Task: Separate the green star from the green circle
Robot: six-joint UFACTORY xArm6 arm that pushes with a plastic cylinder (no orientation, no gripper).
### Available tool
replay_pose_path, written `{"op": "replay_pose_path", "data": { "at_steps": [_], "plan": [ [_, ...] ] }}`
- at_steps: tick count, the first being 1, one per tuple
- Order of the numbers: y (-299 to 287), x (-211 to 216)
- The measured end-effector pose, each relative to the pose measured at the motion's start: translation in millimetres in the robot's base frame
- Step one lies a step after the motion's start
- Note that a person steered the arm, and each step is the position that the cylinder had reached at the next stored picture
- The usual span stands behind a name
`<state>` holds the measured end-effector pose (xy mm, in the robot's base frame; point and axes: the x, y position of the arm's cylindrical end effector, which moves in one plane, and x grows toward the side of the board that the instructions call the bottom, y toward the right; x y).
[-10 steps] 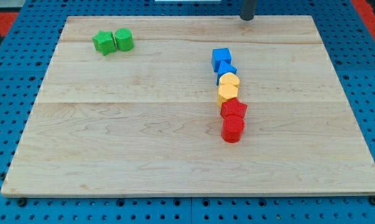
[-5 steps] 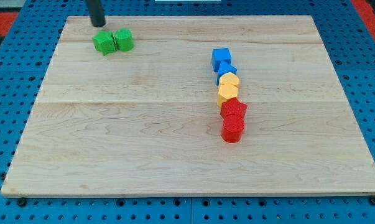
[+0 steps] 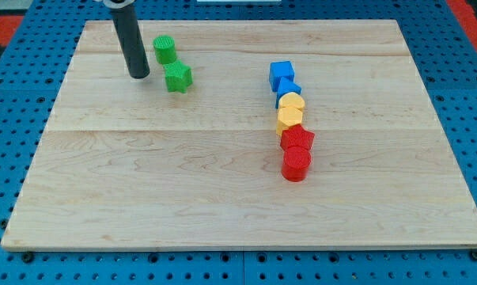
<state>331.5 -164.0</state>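
The green star [image 3: 177, 77] lies on the wooden board [image 3: 183, 174] near the view's top left. The green circle [image 3: 164, 50] stands just above it, toward the view's top, with no visible gap between them. My tip [image 3: 138, 74] rests on the board to the left of the green star and below-left of the green circle, apart from both.
A column of blocks runs down the board's middle right: a blue cube [image 3: 282, 74], a second blue block [image 3: 289, 89], a yellow heart [image 3: 291, 104], a yellow block [image 3: 288, 120], a red star [image 3: 297, 139] and a red cylinder [image 3: 296, 165].
My tip swept from the board's top right to the top left, then down. The green star was pushed right and down; the green circle now sits above it, no longer side by side.
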Motion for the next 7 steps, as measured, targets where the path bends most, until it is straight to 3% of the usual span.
{"op": "replay_pose_path", "data": {
  "at_steps": [2, 3, 5, 7],
  "plan": [
    [89.1, 3.3],
    [68.9, 36.4],
    [113.1, -10.3],
    [197.0, -41.7]
  ]
}}
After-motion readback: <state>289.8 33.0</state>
